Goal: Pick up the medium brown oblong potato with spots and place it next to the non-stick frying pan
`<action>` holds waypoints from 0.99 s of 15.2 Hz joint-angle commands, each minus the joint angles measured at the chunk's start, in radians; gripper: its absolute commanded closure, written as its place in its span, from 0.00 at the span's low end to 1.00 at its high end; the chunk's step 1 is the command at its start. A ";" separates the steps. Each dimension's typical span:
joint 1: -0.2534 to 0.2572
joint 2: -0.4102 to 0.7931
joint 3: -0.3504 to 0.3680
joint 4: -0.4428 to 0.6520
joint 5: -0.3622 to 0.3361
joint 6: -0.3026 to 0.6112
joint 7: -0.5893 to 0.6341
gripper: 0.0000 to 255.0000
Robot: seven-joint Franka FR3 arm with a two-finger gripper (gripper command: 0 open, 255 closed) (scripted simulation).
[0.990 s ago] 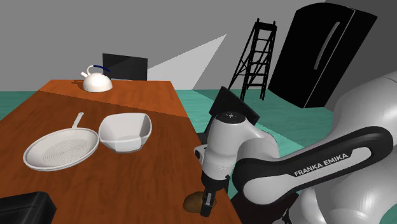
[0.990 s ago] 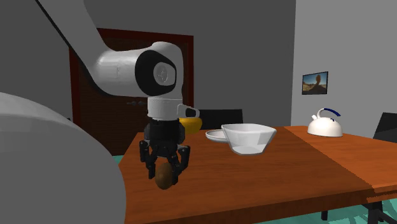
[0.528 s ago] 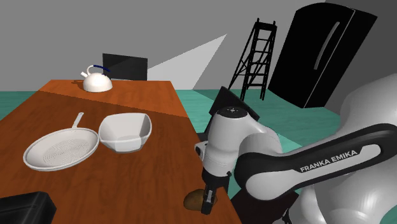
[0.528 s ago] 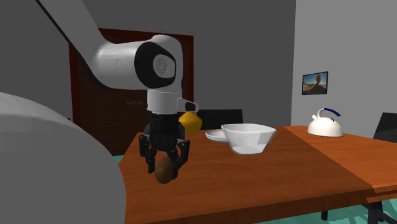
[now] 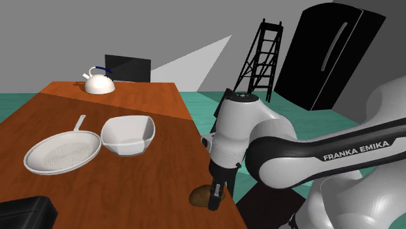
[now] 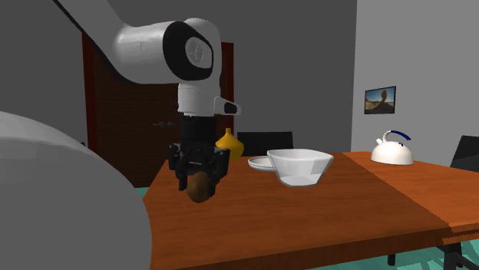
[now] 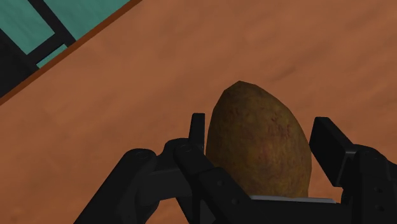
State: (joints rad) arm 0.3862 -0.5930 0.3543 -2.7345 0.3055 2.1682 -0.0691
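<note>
In the shoulder view, the pan [image 5: 63, 155] lies at the left of the table [image 5: 149, 188], with its handle pointing away toward the kettle [image 5: 99, 82] at the far end. The bowl [image 5: 129, 135] sits just beside the pan on its right. So the bare wood near the pan is on its near side and its left side. That is likely where the potato has to go.

Further right, near the table's edge, is the potato [image 5: 200, 194]. The gripper [image 5: 213, 197] comes straight down onto it from above. In the wrist view, the two black fingers [image 7: 198, 137] press on the brown, spotty potato [image 7: 261, 140], one on each side. The gripper is clamped on it so it cannot drop. The potato's long end points away from the hand, down at the wood.

In the second exterior view, the potato [image 6: 199, 186] hangs in the gripper [image 6: 199, 180], well apart from the bowl [image 6: 301, 165] to its right. I think it is held up like this so it can go over the table without scraping, and get past the bowl.

A second ago the gripper was lower, with the potato down by the table top. Now the hand and potato are both higher, and the wrist is raised too. The grip looks the same. The pan, bowl and kettle have not moved.
</note>
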 commanded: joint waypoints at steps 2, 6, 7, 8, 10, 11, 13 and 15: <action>-0.001 -0.021 -0.007 0.027 -0.007 -0.048 0.006 1.00; -0.003 -0.047 -0.019 0.065 -0.017 -0.112 0.010 1.00; -0.004 -0.053 -0.022 0.075 -0.019 -0.128 0.011 1.00; -0.004 -0.058 -0.025 0.085 -0.022 -0.143 0.012 1.00; -0.006 -0.067 -0.030 0.106 -0.027 -0.173 0.014 1.00; -0.007 -0.071 -0.033 0.117 -0.029 -0.188 0.015 1.00; -0.008 -0.079 -0.038 0.139 -0.034 -0.218 0.017 1.00; -0.009 -0.083 -0.042 0.153 -0.037 -0.236 0.018 1.00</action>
State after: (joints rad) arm 0.3781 -0.6748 0.3144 -2.5873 0.2703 1.9405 -0.0510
